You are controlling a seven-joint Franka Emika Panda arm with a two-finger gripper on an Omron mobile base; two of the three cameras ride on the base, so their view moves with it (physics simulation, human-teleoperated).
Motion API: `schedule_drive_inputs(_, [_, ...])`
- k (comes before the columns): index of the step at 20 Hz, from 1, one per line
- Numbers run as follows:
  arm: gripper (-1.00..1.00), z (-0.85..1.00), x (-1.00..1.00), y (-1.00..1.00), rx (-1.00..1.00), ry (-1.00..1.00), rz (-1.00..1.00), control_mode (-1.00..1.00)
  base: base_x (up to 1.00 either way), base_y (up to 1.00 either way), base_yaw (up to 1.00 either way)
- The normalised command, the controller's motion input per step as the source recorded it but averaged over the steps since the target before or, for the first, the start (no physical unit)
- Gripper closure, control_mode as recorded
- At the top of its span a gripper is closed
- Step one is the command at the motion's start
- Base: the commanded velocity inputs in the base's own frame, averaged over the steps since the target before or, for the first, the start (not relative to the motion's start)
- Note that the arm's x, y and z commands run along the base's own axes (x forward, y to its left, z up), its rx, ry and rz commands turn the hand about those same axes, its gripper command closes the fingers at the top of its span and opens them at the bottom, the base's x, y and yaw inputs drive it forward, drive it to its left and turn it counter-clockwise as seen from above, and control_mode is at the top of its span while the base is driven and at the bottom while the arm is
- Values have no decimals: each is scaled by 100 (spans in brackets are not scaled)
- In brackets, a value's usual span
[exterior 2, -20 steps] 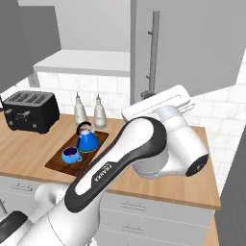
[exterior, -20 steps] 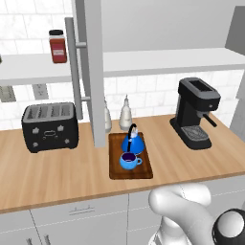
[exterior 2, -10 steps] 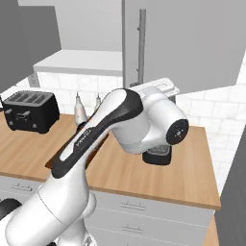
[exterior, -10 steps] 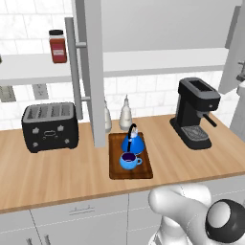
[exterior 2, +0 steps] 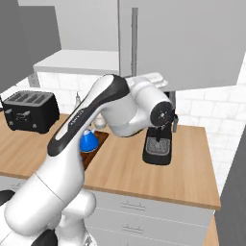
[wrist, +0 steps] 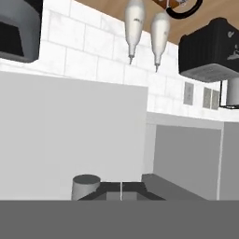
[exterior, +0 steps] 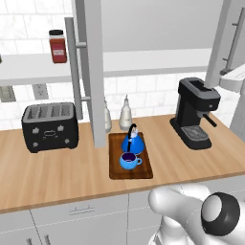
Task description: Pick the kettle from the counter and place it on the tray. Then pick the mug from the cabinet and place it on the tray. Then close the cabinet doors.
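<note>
Left base view gives us, from left to right, a red jar (exterior: 58, 46) on the white shelf (exterior: 143, 63) of the cabinet (exterior: 143, 28) at ten o'clock; a black toaster (exterior: 50, 126) on the counter (exterior: 57, 177) at nine o'clock; one grey cabinet door (exterior: 91, 72) standing open, edge-on, above the counter; two white bottles (exterior: 125, 113) behind the tray (exterior: 117, 167); the kettle (exterior: 133, 141) on the tray near centre, with the mug (exterior: 128, 161) just in front of it at six o'clock of the kettle, also on the tray; a black coffee machine (exterior: 195, 113) at three o'clock; the second door (exterior: 225, 43) at two o'clock. In the right base view the white arm crosses in front of the coffee machine, and the kettle peeks out beside it. In the hand view the gripper (wrist: 121, 195) sits at six o'clock with its dark tips pressed together, gripping nothing.
</note>
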Motion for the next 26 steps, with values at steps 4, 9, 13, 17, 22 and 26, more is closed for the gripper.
schedule_drive_inputs(4, [100,-5,61,0,5,4,0,-100,0,0,0])
schedule_drive_inputs(9, [100,-4,58,0,4,5,0,-100,0,0,0])
schedule_drive_inputs(13, [100,-5,56,0,3,6,0,-100,0,0,0])
schedule_drive_inputs(17, [100,-8,59,6,0,5,-2,-100,0,0,0])
schedule_drive_inputs(22, [100,-9,59,9,0,4,-3,-100,0,0,0])
schedule_drive_inputs(26, [100,-7,54,1,1,4,-1,-100,0,0,0])
